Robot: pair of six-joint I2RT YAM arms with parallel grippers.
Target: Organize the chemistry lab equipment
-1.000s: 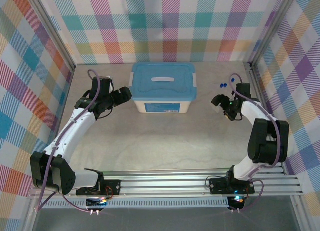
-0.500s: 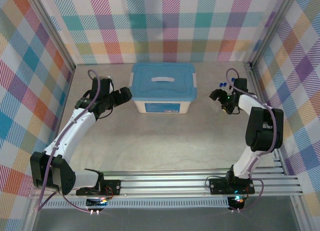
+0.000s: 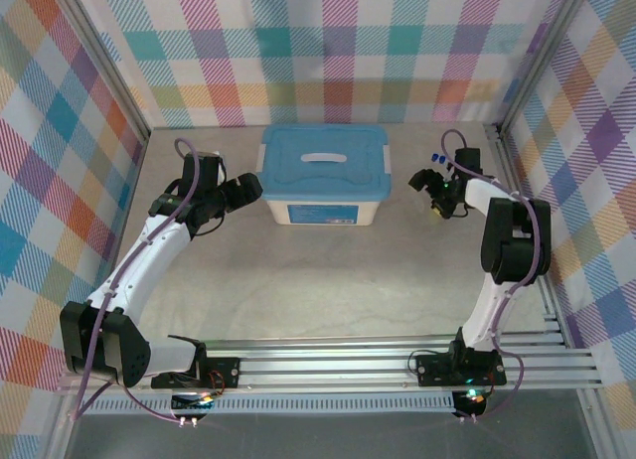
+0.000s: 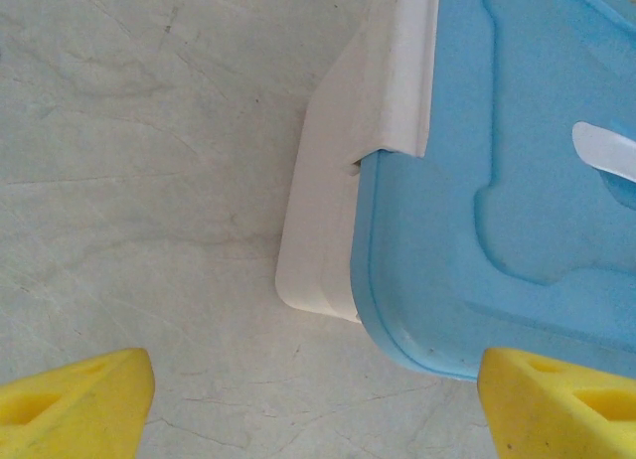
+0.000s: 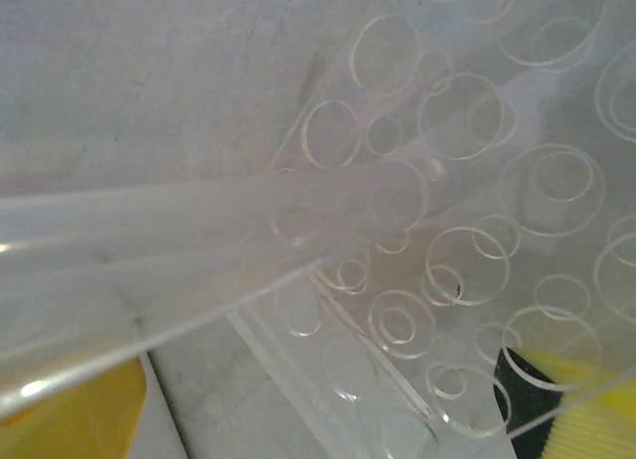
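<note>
Clear tubes (image 5: 199,221) lie side by side across the right wrist view, resting on a clear plate with round holes (image 5: 477,260). Their blue caps (image 3: 437,159) peek out just behind my right gripper (image 3: 430,193) at the table's back right. That gripper (image 5: 328,419) is open, its yellow fingertips (image 5: 70,409) wide apart with the holed plate and the tubes close in front of them. My left gripper (image 3: 248,193) hovers open beside the left end of the white tub (image 3: 323,213). In the left wrist view the tub's corner (image 4: 318,240) lies ahead of the left gripper (image 4: 318,419).
The flat blue lid (image 3: 323,166) with a white handle covers the tub at the middle back. Checkered walls close in the table on three sides, and a metal post (image 3: 502,131) stands near the right gripper. Bare table lies in front of the tub.
My right gripper has moved back and slightly left, up to the blue caps. The left arm and the tub have not moved.
</note>
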